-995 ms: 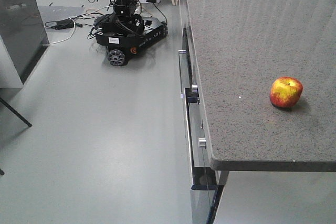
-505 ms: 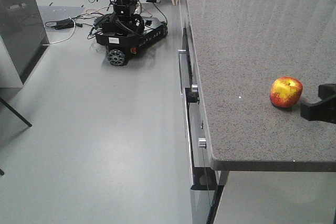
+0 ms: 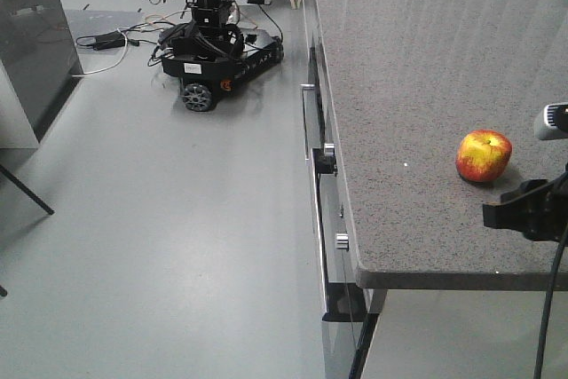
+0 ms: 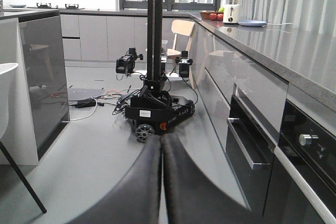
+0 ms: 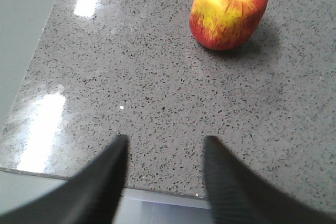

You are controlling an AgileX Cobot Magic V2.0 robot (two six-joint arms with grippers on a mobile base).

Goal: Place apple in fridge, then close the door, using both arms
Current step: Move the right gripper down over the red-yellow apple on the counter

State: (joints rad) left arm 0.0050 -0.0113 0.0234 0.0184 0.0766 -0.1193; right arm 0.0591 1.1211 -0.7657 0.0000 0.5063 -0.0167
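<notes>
Sitting on the grey speckled counter (image 3: 417,86), the apple (image 5: 228,10) is red and yellow with its stem up. Nothing touches it. It rests well in from the counter's front edge, so it is not likely to roll off.

The apple lies ahead of the right gripper (image 5: 165,142), near the fingertips but apart from them. In the wrist view it is a little off to the side of the right-hand finger, not in line with the gap. The two black fingers are spread wide and hold nothing. I think they are spread so the round apple can fit between them. The front edge of the counter is just below the fingertips, so this arm seems to be only starting its reach.

The left gripper (image 4: 161,145) has its fingers pressed flat together, with nothing between them. They point out over the grey floor. Far ahead of them stands a small black wheeled robot (image 4: 157,111). Beside those fingers, on their right, is a dark oven front (image 4: 310,150) with a round knob. This arm looks like it is waiting, maybe to push the door later.

I cannot pick out the fridge or its door for sure.

Next, the right fingers need to slide forward and a bit sideways until the apple is in the middle. The skin is shiny and round, so a bump could make it roll.
</notes>
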